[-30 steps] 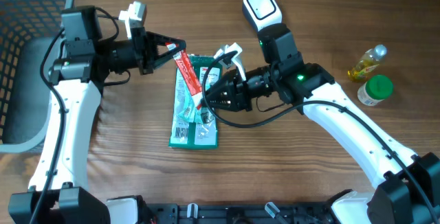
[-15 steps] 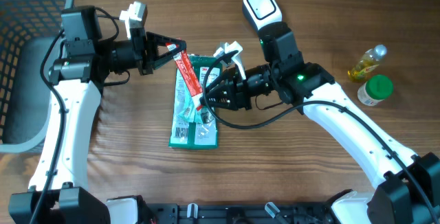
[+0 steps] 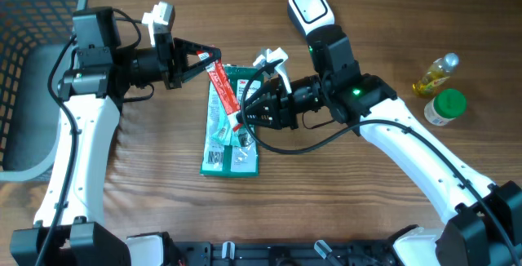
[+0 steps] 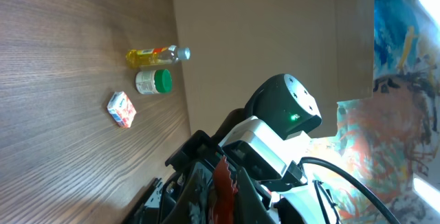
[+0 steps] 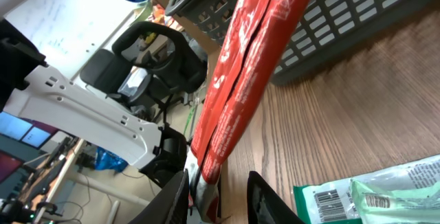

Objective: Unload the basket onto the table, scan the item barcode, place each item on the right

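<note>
Pinching the top end of the long red flat pack [image 3: 223,90], the left gripper [image 3: 210,57] is squeezed tight on it. The right gripper [image 3: 245,117] is part open around the pack's bottom end, at 5 o'clock. The pack hangs over a green plastic packet [image 3: 232,156] lying on the brown wooden table [image 3: 147,184]. A white scanner [image 3: 310,6] sits at 1 o'clock from the pack.

From above I see a brown wooden table [image 3: 163,209] with clear grain, and a grey mesh basket [image 3: 24,21] at its left edge. The wrist cameras show me a plain beige wall [image 4: 261,25], a colourful painted surface [image 4: 405,66], a black office chair [image 5: 155,52] and a whiteboard [image 5: 62,11].
</note>
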{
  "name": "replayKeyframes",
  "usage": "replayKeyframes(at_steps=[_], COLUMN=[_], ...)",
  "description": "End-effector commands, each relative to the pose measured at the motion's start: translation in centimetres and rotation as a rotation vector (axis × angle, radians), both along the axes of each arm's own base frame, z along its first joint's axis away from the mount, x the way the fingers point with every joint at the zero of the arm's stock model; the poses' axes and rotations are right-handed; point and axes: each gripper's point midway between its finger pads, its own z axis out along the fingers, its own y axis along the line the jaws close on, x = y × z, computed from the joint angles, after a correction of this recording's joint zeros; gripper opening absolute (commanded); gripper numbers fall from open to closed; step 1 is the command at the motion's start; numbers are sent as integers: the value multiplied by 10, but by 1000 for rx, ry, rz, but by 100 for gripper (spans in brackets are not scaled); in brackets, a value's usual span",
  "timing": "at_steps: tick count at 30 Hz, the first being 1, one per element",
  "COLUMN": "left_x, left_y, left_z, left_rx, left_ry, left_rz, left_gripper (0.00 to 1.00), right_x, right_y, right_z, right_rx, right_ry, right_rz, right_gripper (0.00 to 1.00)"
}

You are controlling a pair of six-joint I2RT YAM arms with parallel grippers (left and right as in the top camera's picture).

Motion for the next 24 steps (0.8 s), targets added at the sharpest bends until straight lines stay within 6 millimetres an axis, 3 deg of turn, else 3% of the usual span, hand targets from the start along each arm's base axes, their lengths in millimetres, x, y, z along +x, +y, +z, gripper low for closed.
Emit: replayKeyframes(at_steps=[1,8,10,12,18,24], left_x=[-5,-5,-5,-5,-3,39], left_y=[0,0,0,0,1,28], left_z=[16,16,16,16,13,-27], left_rx=[-17,-17,-17,-17,6,291], left_ry=[-35,-35,-35,-35,-72,-108], left_rz=[-14,-14,-14,-14,-4,246], left_gripper=[4,4,4,4,4,9], right_x=[-7,-5,-5,-4,3,15], right_y=[7,9,9,9,10,7], right_z=[-7,-11,-11,-10,-16,-31], right_rx=[8,7,8,9,-20,-102], right_ry=[29,30,29,26,10,4], right_rz=[48,49,49,49,9,-75], right_gripper=[28,22,17,5,4,4])
